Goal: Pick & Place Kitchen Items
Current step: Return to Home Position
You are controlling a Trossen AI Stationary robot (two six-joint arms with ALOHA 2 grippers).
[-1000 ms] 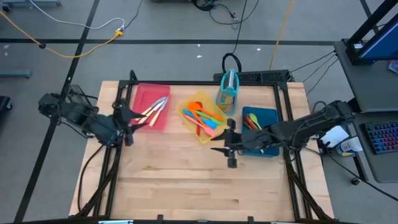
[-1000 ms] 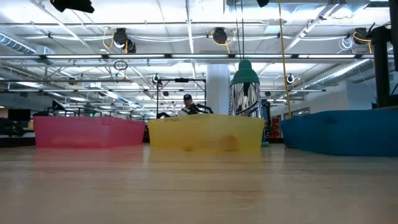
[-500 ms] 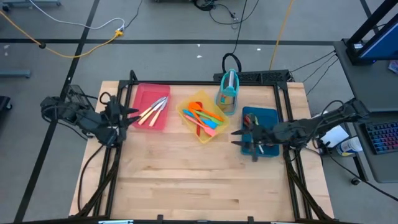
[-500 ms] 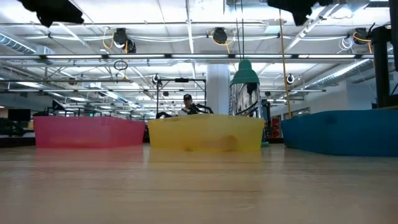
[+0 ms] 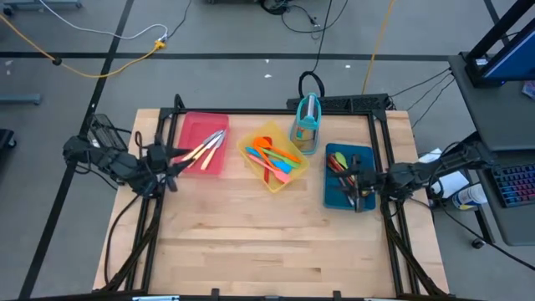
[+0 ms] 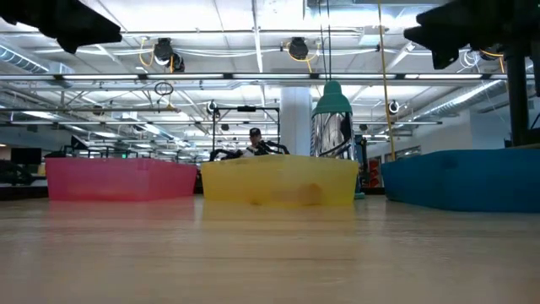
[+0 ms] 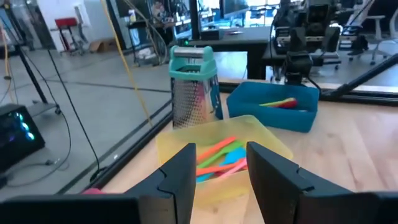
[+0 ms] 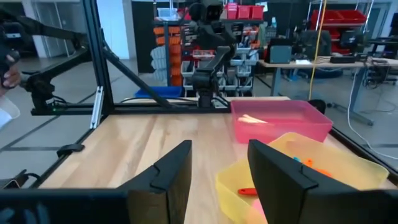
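Two spread claws, nothing pinched, utensils (image 5: 272, 157) all binned.
The left claw (image 5: 174, 159) hangs near the bench's (image 5: 251, 242) 10 o'clock, the right claw (image 5: 349, 186) at 3 over the blue tray (image 5: 362, 159); with utensils lying in the red tray (image 5: 194, 125), yellow tray (image 5: 266, 130) and blue alike, parking clear of them seems the aim.

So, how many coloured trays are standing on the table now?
3. The red tray lies on the left, the yellow tray in the middle, the blue tray on the right, partly under the right gripper. None seems hidden.
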